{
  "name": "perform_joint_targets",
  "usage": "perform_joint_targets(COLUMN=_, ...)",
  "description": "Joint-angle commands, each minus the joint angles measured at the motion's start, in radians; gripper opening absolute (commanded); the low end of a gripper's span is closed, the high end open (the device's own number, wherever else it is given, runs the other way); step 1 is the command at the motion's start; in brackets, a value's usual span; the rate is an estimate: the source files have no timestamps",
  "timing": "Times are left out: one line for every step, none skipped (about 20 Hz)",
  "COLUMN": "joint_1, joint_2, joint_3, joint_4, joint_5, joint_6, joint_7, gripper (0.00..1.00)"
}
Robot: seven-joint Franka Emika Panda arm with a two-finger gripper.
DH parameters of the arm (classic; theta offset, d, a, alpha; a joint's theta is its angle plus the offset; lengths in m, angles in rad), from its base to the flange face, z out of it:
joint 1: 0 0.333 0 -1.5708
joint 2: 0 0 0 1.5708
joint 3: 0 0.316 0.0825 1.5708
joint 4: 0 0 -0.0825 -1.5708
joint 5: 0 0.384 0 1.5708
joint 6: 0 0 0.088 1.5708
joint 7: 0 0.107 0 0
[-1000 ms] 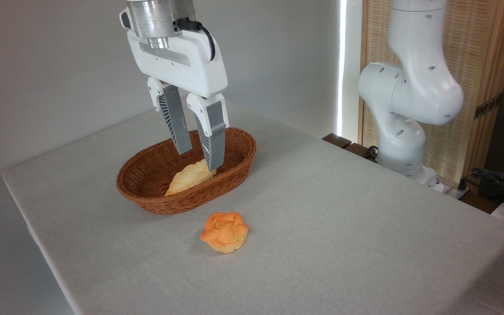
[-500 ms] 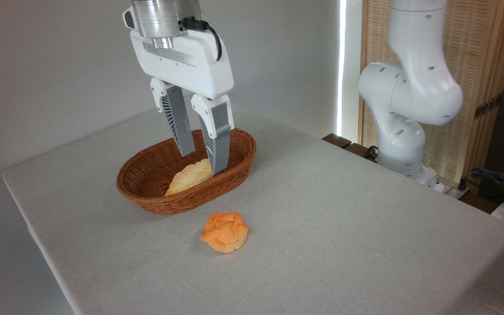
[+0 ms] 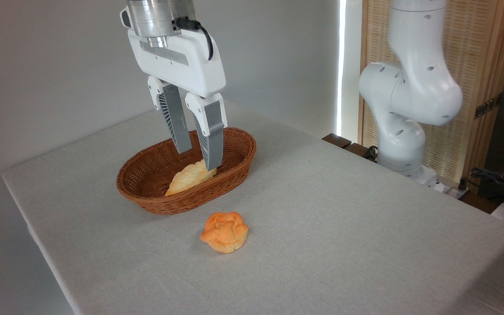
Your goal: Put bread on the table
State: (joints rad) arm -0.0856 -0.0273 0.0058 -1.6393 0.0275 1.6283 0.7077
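Camera view shows the bread (image 3: 224,232) resting on the table (image 3: 344,227) (task seemingly done), so the parted, empty gripper (image 3: 198,159) should lift clear.

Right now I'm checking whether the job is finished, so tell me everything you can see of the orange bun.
The bread is a small round bun, orange-golden, with a lumpy, flower-like knotted top and a paler base. It looks whole. It sits upright on the table, in front of the wicker basket and apart from it. Nothing else touches it; the gripper hangs over the basket.
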Motion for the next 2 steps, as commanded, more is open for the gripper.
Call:
perform_joint_targets(joint_1=-0.002, joint_2=0.000, joint_3=0.006, joint_4=0.009, joint_5=0.006, joint_6=-0.025, joint_7=0.013, gripper=1.00)
perform_joint_targets(joint_1=-0.002, joint_2=0.000, joint_3=0.006, joint_4=0.009, joint_5=0.006, joint_6=-0.025, joint_7=0.013, gripper=1.00)
